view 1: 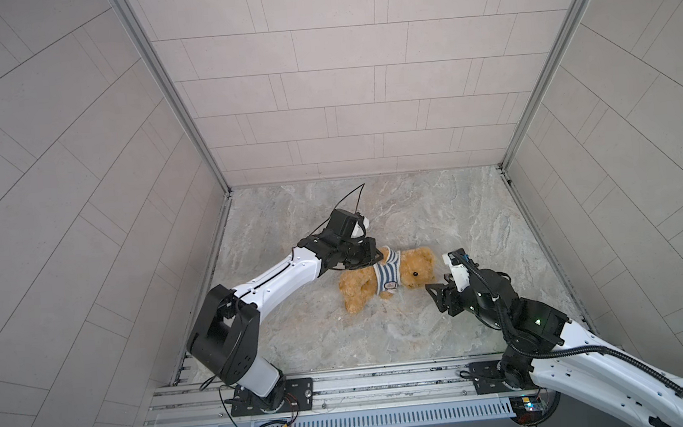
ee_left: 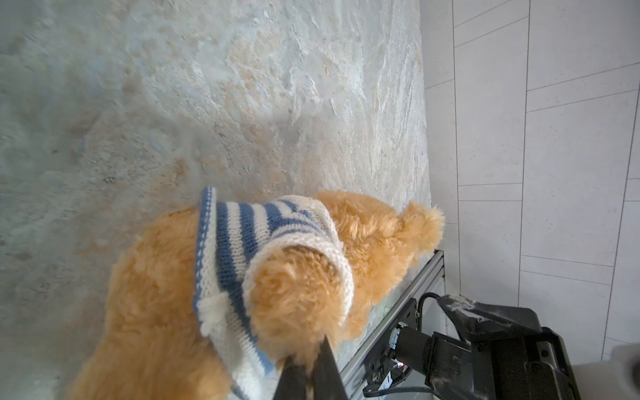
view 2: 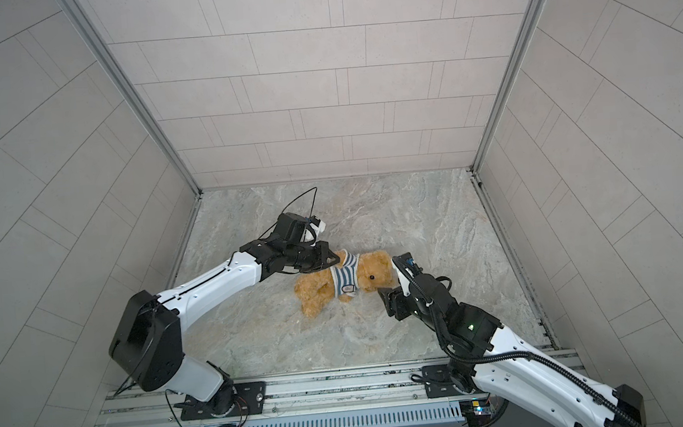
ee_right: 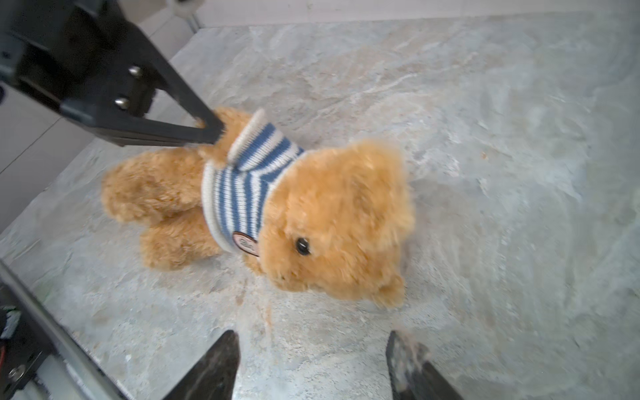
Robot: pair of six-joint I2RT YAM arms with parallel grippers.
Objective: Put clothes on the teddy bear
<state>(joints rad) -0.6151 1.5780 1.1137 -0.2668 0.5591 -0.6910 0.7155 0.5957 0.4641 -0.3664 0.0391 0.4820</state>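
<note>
A golden-brown teddy bear [view 1: 386, 279] lies on its side at the centre of the frame in both top views. Its head points toward the right and its legs toward the lower left, on a marbled tabletop [view 1: 457, 222]. A blue-and-white striped shirt [ee_right: 242, 187] covers its torso, riding high under the chin, with a round badge [ee_right: 246, 244] at the hem. One arm pokes out through a sleeve [ee_left: 322, 249]. Whether the other arm is through cannot be told, as the body hides it.

The left gripper [view 1: 378, 254] reaches in from the upper left of the bear and is clenched on the fluffy tip of that sleeved arm. The right gripper [ee_right: 311, 336] sits at the lower right of the bear's head, near it but not touching. Its jaws are spread and hold nothing.

The toy looks light and thoroughly soft. Its stuffing should give under a pinch, and the long pile could slide out of a shallow grip, so a bite well down a limb seems safer than one on fur alone. The knit looks stretchy and could snag on a fingertip. Its ribbed hem appears the natural place to grasp for tugging the shirt down over the belly. The bead eye is best avoided.
</note>
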